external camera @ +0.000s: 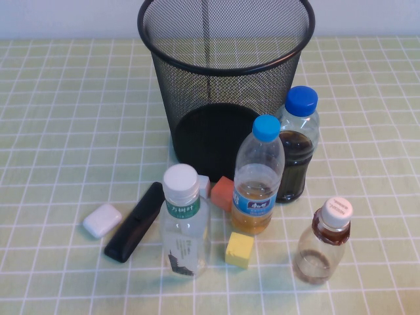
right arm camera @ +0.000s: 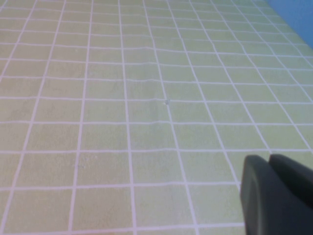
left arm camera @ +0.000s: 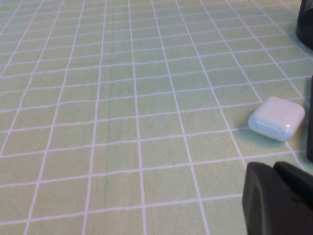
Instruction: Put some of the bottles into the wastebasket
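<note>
A: What's the surface?

B: A green checked tablecloth (external camera: 59, 118), pale wall behind. From the high view, the wastebasket (external camera: 226, 79) stands at the far middle, and nothing shows through its mesh except its own dark base, so I judge the task not yet begun.

A: Where are the bottles?

B: All in front of the wastebasket, upright. The taller white-capped bottle (external camera: 184, 223) with the green neck label stands nearest the camera side, left of centre; the short rounded bottle (external camera: 323, 243) is off to the basket's front right. Two others, the light-blue-capped bottle (external camera: 257, 177) and the blue-capped dark bottle (external camera: 296, 144), stand just beside the basket's base.

A: Anything else?

B: An orange block (external camera: 225, 191), a yellow block (external camera: 239, 249), a black remote-like bar (external camera: 136, 222) and a white earbud case (external camera: 102, 220), all in front of the basket. Neither arm shows here.

A: Left wrist view?

B: The left gripper (left arm camera: 279, 200) sits over bare cloth, jaws together, holding nothing; the case lies near it.

A: Right wrist?

B: The right gripper (right arm camera: 276, 193), likewise closed and empty, over cloth. All four bottles remain to be picked.
</note>
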Motion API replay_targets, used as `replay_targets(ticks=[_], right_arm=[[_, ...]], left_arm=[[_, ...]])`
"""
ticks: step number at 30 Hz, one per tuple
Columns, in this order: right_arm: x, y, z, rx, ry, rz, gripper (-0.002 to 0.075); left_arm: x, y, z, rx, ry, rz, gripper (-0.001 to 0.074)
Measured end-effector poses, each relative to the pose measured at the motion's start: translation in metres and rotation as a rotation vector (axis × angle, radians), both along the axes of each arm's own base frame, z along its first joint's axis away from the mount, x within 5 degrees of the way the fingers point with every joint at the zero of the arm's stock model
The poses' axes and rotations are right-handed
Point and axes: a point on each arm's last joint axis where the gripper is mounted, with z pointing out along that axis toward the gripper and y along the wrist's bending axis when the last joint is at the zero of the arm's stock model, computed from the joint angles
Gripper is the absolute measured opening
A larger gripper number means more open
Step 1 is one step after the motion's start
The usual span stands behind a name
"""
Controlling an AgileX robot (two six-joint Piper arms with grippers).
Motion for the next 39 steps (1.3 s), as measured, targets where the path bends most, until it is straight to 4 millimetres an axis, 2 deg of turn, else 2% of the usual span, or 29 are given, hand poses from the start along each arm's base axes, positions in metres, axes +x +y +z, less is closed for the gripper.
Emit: replay_targets(ticks=[2,4,8,11,16,19,21,27,33,39], right_arm=[[0.001,-0.001,0.004,-0.088,-0.031,0.003,-0.0007],[0.002,-0.001,0.010,-0.066,-0.109,0.001,-0.0007],[0.002,0.001,0.023,0.298,-0.286,-0.019,-0.0007],[0.002,0.000,0.027,0.533,-0.358,-0.037,-0.0007],[0.001,-0.004,0.035,0.699,-0.466,-0.071,-0.0007],[0.001,0.001,0.034,0.716,-0.386,-0.039,-0.0007],[0.000,0.009,0.040,0.728,-0.275,0.017,-0.0007],[0.000,0.029,0.076,0.638,0.090,0.150,-0.0007],[0.010,0.028,0.110,0.463,0.434,0.161,-0.0007],[0.034,0.025,0.122,0.426,0.513,0.177,-0.0007]], left_arm=[[0.000,0.000,0.000,0.000,0.000,0.000,-0.0004],[0.000,0.000,0.000,0.000,0.000,0.000,-0.0004],[0.000,0.000,0.000,0.000,0.000,0.000,-0.0004],[0.000,0.000,0.000,0.000,0.000,0.000,-0.0004],[0.000,0.000,0.000,0.000,0.000,0.000,-0.0004],[0.000,0.000,0.000,0.000,0.000,0.000,-0.0004],[0.000,0.000,0.000,0.000,0.000,0.000,-0.0004],[0.000,0.000,0.000,0.000,0.000,0.000,-0.0004],[0.000,0.000,0.000,0.000,0.000,0.000,-0.0004],[0.000,0.000,0.000,0.000,0.000,0.000,-0.0004]])
